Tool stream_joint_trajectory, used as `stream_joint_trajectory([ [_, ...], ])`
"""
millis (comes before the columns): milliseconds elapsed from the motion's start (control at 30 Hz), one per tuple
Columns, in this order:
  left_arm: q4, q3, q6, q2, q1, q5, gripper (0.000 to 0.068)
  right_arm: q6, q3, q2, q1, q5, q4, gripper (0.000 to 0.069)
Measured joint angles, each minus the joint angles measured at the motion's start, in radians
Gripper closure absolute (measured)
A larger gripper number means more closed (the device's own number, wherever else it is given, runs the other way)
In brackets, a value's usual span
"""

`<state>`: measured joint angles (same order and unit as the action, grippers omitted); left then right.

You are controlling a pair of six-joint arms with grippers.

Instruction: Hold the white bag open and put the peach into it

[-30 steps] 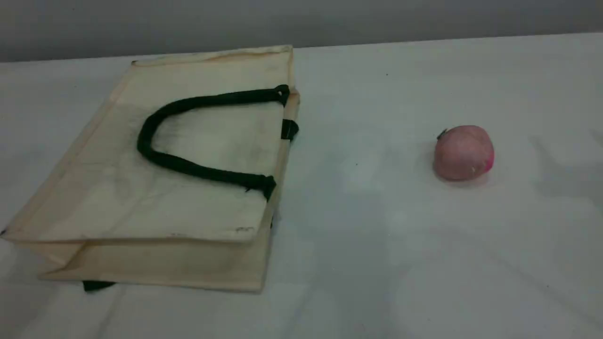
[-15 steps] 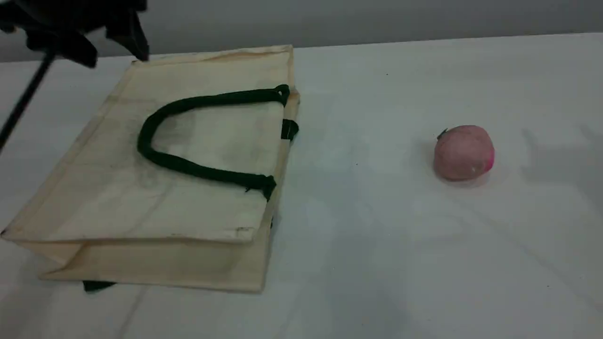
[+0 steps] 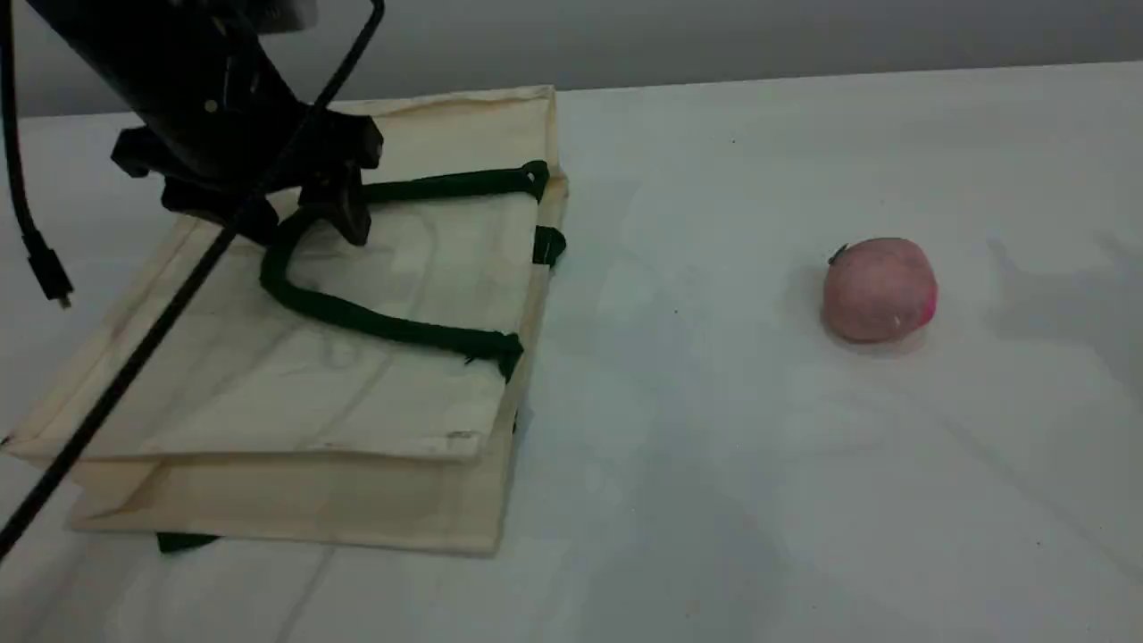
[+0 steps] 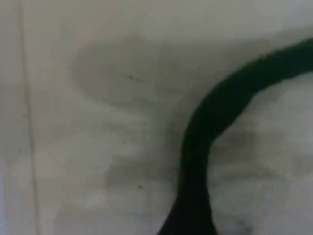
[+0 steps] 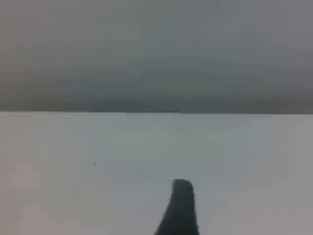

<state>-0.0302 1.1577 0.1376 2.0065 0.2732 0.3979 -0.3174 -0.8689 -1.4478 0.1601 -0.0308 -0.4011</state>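
Observation:
The white bag [image 3: 357, 393] lies flat on the left of the table, its mouth edge toward the middle. One dark green rope handle [image 3: 375, 326] lies looped on top of it. My left gripper [image 3: 304, 221] hangs open just above the far bend of that loop, a finger on either side of the rope. The left wrist view shows the bag's smudged fabric [image 4: 98, 122] and the handle [image 4: 210, 122] from close up. The peach [image 3: 880, 288] sits alone at the right, far from both grippers. In the right wrist view one fingertip [image 5: 181, 205] of my right gripper shows over bare table, holding nothing.
A black cable [image 3: 134, 366] from the left arm crosses in front of the bag, and a loose plug [image 3: 49, 272] dangles at the left. A grey wall [image 3: 714, 36] runs behind the white table [image 3: 714, 446]. A green tab [image 3: 183, 541] pokes out under the bag's near edge.
The left arm has come in from the top left and dropped down over the bag's handle loop. Bag and peach have not moved.

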Motion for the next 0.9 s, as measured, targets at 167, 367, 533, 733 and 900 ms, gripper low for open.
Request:
stream_joint_trajectory([
  [167,0.006,0.003,0.0,-0.001,0.0,0.006,0.0132,0.0,0.0,0.0,0.0,-0.001,0.0,0.0113],
  [367,0.077,0.003,0.015,-0.003,-0.001,0.029,0.0132,-0.004,0.0,0.001,0.0,-0.005,-0.001,0.0113],
  [533,0.096,0.003,0.029,-0.002,-0.001,0.044,0.0132,-0.004,0.0,0.001,0.0,-0.009,-0.001,0.0113],
  [733,0.111,0.003,0.04,0.056,-0.002,0.04,0.0149,-0.002,0.0,0.001,0.0,-0.012,-0.001,0.0113],
  [900,0.109,0.003,0.04,0.083,-0.002,0.021,0.0186,-0.002,0.0,0.001,0.0,-0.015,-0.001,0.0113],
])
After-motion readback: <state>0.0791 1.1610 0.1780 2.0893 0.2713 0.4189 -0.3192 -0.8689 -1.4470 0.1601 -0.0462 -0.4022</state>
